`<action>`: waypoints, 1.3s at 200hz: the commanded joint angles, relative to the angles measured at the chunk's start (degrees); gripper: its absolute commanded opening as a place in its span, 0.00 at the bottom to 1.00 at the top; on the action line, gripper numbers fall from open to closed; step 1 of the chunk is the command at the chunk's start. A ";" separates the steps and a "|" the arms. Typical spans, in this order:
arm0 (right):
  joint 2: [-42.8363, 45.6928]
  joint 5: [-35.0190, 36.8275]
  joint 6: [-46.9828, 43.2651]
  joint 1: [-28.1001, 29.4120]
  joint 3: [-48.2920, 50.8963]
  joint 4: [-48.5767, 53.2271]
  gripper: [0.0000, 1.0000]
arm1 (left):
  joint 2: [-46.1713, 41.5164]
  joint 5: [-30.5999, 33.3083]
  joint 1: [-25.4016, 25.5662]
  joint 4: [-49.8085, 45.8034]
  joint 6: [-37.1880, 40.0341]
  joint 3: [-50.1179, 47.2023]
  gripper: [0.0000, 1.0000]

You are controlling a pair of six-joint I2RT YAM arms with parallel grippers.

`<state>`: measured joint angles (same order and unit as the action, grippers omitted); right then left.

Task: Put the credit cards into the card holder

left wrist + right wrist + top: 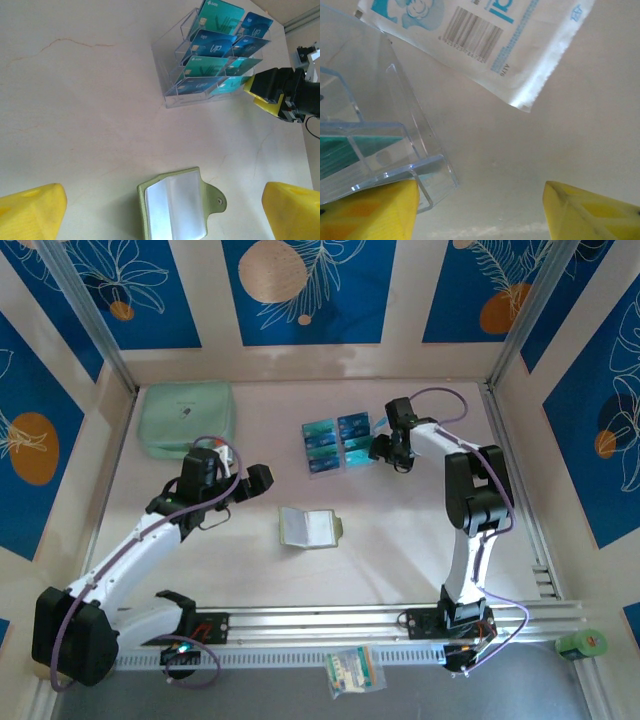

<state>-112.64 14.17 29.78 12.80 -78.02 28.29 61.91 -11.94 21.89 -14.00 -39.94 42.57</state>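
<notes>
The credit cards (333,443), teal and blue, stand in a clear tiered stand (172,92) at the middle back; the left wrist view shows the cards (215,50) in rows. The card holder (312,527), olive green, lies open on the table with its clear pockets up, and it sits well below my left fingers, to their right (175,205). My left gripper (250,485) hovers open to its left, with nothing held. My right gripper (385,448) is open at the stand's right edge. Its left fingertip (370,210) is against the stand's corner (420,175).
A large mint-green zip pouch (187,418) lies at the back left. A white-and-blue flat packet (480,40) lies just beyond the right gripper. A small packet (352,672) and a green object (582,644) sit by the front rail.
</notes>
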 commanded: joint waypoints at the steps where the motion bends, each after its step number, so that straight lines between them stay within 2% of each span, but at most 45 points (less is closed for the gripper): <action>1: 1.37 2.22 0.57 -0.49 2.88 3.44 0.66 | -1.09 -0.71 0.43 0.90 0.41 -0.64 1.00; 94: 7.35 1.56 3.85 1.35 11.74 2.06 0.65 | -0.96 -1.15 0.44 1.76 0.10 -0.99 1.00; 175: 14.10 0.43 9.42 6.19 19.84 1.62 0.65 | -0.65 -1.94 0.44 2.71 0.19 -1.17 1.00; 218: 22.07 -0.49 11.88 9.65 21.92 3.11 0.65 | -0.39 -2.12 0.46 2.92 0.30 -1.43 1.00; 260: 31.33 -3.46 8.45 10.49 20.67 3.19 0.65 | -0.78 -2.07 0.87 2.31 0.65 -1.78 1.00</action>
<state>-86.04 13.93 39.90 23.24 -56.14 30.72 61.89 -13.06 21.91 -12.43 -39.97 41.60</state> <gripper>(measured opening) 0.646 0.998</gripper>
